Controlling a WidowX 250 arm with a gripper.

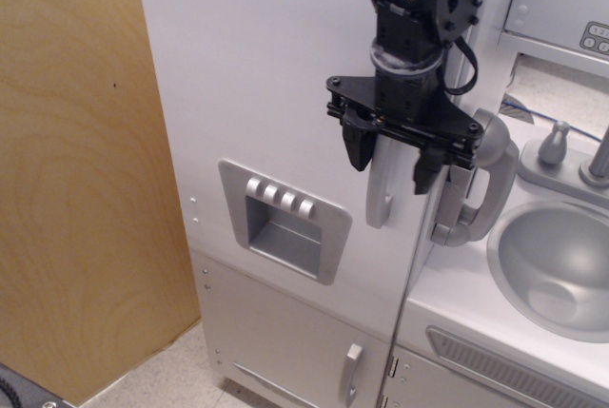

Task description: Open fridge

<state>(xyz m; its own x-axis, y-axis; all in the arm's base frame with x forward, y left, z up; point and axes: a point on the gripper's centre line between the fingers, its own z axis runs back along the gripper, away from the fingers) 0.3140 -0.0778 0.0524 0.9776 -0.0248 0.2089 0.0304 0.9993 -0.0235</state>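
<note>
The fridge door is a tall silver-grey panel, and it stands closed. It has a recessed dispenser panel with a row of round buttons. Its curved vertical silver handle runs along the right edge. My black gripper hangs down in front of the upper part of the handle, one finger on each side of it. The jaws are partly closed, and a gap still shows between the right finger and the handle. The top of the handle is hidden behind the gripper.
A grey toy phone handset hangs just right of the gripper. A sink and faucet lie further right. The shorter lower door with a small handle is below. A wooden panel stands at the left.
</note>
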